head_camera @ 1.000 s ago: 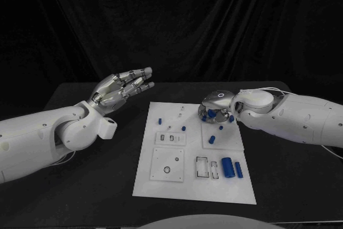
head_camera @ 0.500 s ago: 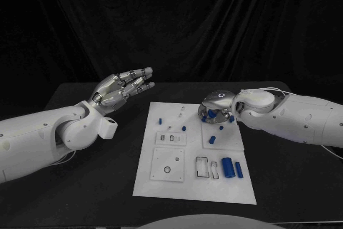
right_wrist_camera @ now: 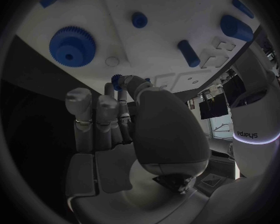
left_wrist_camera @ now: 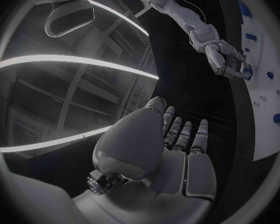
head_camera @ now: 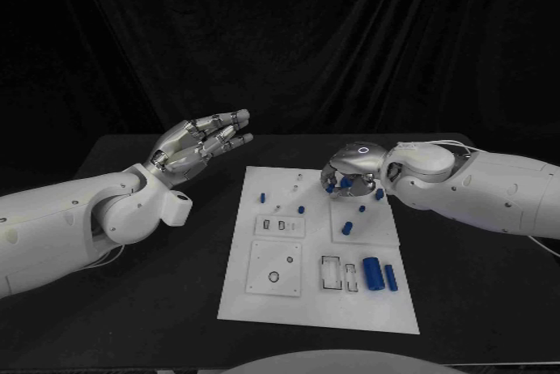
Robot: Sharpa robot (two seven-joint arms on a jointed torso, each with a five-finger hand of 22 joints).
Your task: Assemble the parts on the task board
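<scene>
While the left hand (head_camera: pixel 201 142) hovers spread and empty left of the task board (head_camera: pixel 317 309), the right hand (head_camera: pixel 350 173) pinches a small blue gear (right_wrist_camera: pixel 118 79) above the board's far end; any tilt could jam it.

Black table (head_camera: pixel 140 309) before a dark curtain (head_camera: pixel 280 58)

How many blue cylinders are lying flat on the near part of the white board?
2. A thick cylinder and a thinner cylinder lie side by side near the board's right edge. The right hand, pinching a small blue part, may hide others further back.
</scene>
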